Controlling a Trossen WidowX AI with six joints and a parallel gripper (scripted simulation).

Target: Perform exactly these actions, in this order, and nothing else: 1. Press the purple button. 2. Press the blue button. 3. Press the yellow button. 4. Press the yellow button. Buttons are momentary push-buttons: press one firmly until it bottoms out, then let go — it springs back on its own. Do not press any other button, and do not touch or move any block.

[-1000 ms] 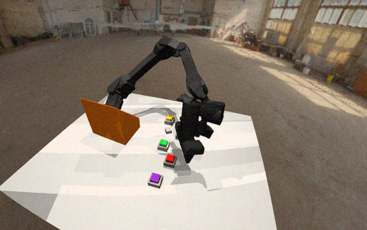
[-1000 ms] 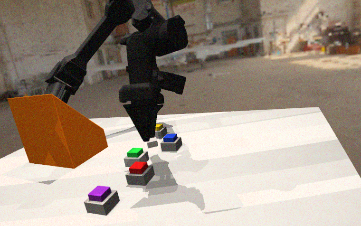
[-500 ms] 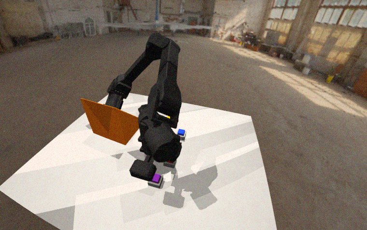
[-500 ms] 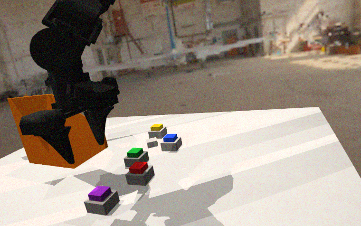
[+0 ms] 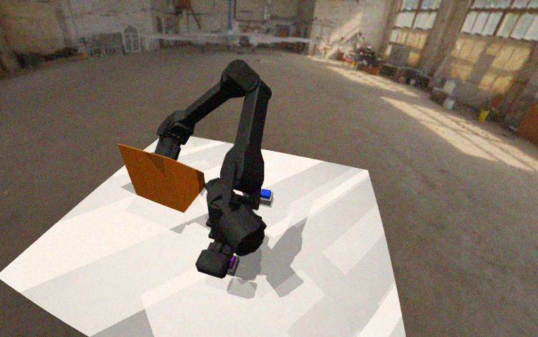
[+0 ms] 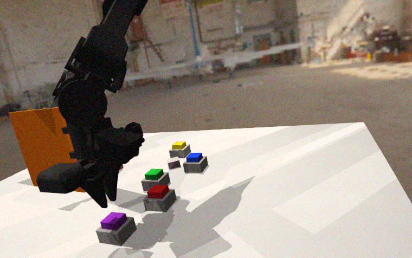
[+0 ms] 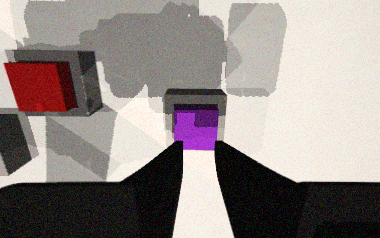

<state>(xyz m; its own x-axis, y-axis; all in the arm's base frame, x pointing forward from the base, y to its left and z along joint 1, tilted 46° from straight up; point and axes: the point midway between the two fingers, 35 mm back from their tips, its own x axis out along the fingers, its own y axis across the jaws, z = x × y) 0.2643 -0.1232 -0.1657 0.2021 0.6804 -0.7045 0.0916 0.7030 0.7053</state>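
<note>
End effector [image 6: 104, 197] hung above purple button [image 6: 113, 220], fingers drawn nearly together, pinching nothing, probably to form one blunt pressing tip; button sat unpressed well in from the tabletop's [image 6: 303, 188] front edge

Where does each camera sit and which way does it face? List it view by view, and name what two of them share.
Top: high, off the table's near edge, looking down and toward the hall; shows the whole arm, orange bin and blue button.
Exterior: low, beside the table, looking across it; shows the forearm and the gripper above the purple button.
Wrist: on the gripper, looking down along its narrowed fingers at the purple button; red button at left.
Exterior and wrist share the purple and red buttons.
</note>
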